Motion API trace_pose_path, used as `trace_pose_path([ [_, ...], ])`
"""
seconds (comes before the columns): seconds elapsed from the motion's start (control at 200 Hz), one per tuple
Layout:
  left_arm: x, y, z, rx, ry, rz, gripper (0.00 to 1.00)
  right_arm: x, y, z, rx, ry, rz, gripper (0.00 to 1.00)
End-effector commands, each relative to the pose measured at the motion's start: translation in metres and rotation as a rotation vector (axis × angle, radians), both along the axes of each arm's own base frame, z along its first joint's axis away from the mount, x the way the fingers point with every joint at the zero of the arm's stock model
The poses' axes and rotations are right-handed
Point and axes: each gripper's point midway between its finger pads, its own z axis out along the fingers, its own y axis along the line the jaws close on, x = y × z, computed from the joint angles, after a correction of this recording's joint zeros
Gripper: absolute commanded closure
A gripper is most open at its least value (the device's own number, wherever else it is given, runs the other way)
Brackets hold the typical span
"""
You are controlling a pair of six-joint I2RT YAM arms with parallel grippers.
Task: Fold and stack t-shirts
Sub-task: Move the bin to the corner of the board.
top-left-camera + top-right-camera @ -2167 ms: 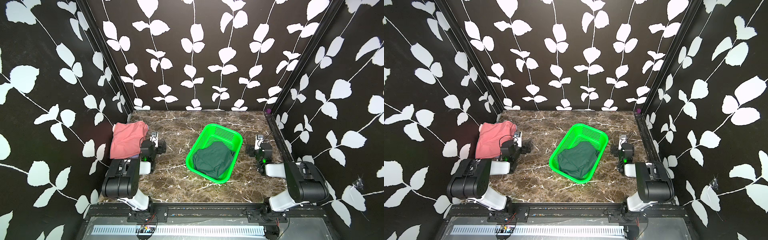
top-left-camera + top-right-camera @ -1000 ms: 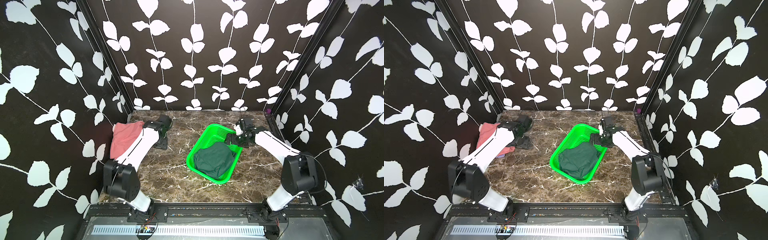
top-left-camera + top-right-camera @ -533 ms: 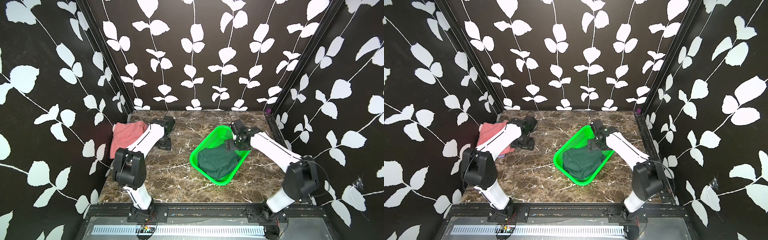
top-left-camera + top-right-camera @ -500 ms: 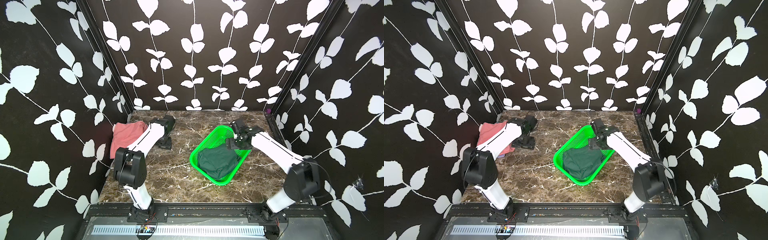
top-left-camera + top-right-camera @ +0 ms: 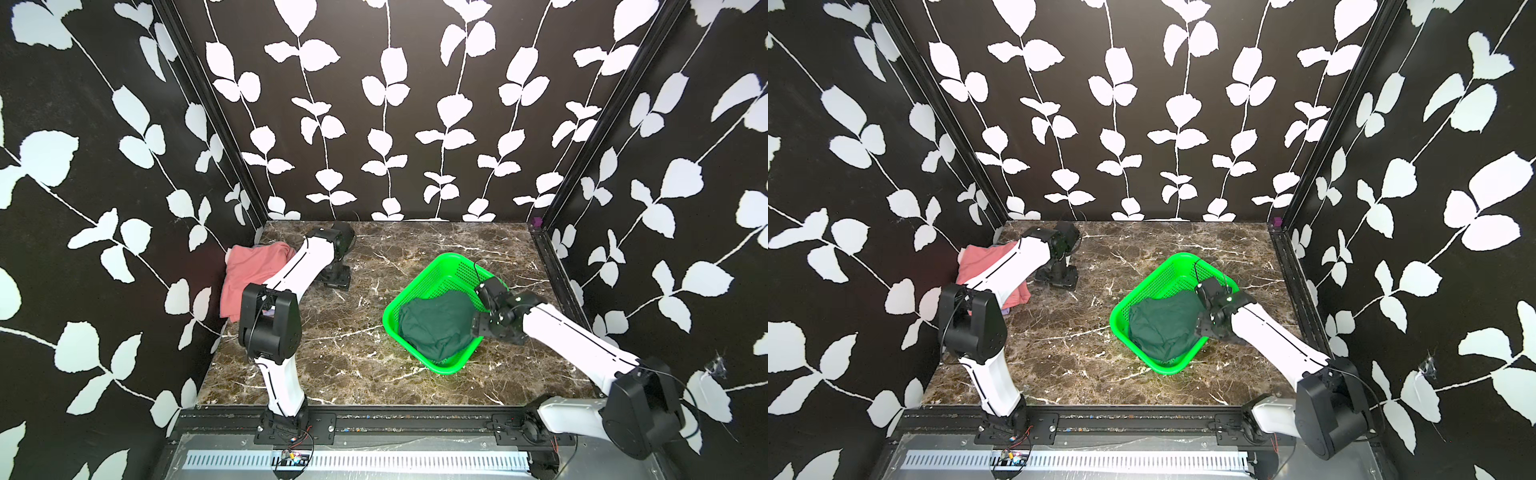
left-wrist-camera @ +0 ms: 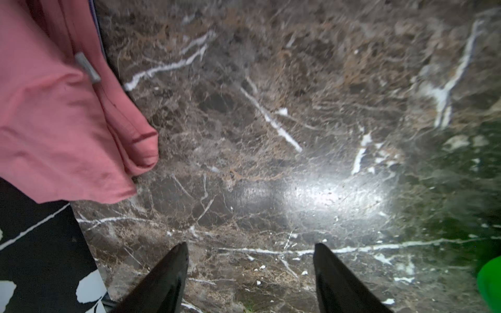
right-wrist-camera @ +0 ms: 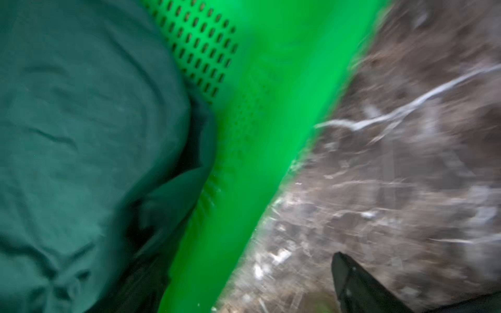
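Left gripper (image 6: 249,271): jaws well apart and empty, both black fingers (image 6: 168,281) poised over the bare marble tabletop (image 6: 271,135), touching no cloth. In both top views this gripper stands low over the table near the back left corner, just beside the salmon-pink t-shirt (image 5: 249,270), which lies bunched against the left wall with the left arm crossing above it; a lavender edge (image 5: 1005,310) peeps out beneath the pink cloth. Right gripper (image 5: 478,309): jaws spread wide at the right-hand rim of the green basket (image 5: 440,270), gripping nothing. The right wrist view, blurred, shows one finger (image 7: 352,281) outside the basket over the marble and clear of the rim; the other finger cannot be made out there. The basket wall runs between that finger and the dark green t-shirt (image 5: 436,324), which lies crumpled inside the basket, filling its nearer half and leaving the perforated floor of the far half bare. The basket sits askew on the tabletop, right of centre, well apart from the pink t-shirt.
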Motion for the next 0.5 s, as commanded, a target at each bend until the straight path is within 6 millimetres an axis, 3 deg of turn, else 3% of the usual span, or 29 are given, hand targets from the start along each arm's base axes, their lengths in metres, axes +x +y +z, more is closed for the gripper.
trace_pose_path([
  [0.0, -0.003, -0.003, 0.008, -0.010, 0.023, -0.042, 0.25, 0.030, 0.021, -0.009, 0.099, -0.080, -0.020, 0.14],
  [0.08, -0.001, -0.004, 0.008, -0.014, 0.023, -0.047, 0.25, 0.044, 0.023, -0.015, 0.065, -0.047, 0.009, 0.41],
  [0.21, 0.000, -0.006, 0.008, -0.025, 0.025, -0.044, 0.26, 0.069, 0.021, -0.015, -0.008, 0.003, 0.060, 1.00],
  [0.39, -0.005, -0.008, 0.004, -0.042, 0.032, -0.028, 0.27, 0.114, -0.001, -0.002, -0.132, 0.007, 0.101, 1.00],
  [0.49, -0.009, -0.009, 0.000, -0.052, 0.041, -0.022, 0.28, 0.150, -0.027, 0.016, -0.192, -0.033, 0.092, 1.00],
])
